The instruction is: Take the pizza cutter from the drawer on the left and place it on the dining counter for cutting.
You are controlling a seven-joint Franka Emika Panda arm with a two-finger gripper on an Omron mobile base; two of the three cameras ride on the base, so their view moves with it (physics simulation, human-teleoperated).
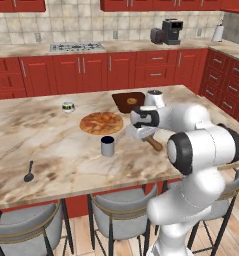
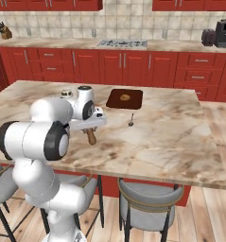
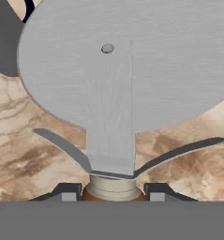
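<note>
On the dining counter (image 1: 51, 150), from left, a black spoon (image 1: 29, 171) lies near the stools, then the pizza (image 1: 101, 122) with a dark cup (image 1: 107, 146) just beside it. My gripper (image 3: 112, 197) holds the pizza cutter (image 3: 118, 84) by its brown handle, fingers clamped on both sides, low over the bare counter near the pizza, so I judge it is ready to be put down

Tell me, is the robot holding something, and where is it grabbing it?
Yes, the pincer holds the pizza cutter by its brown handle, just behind the wheel.
</note>
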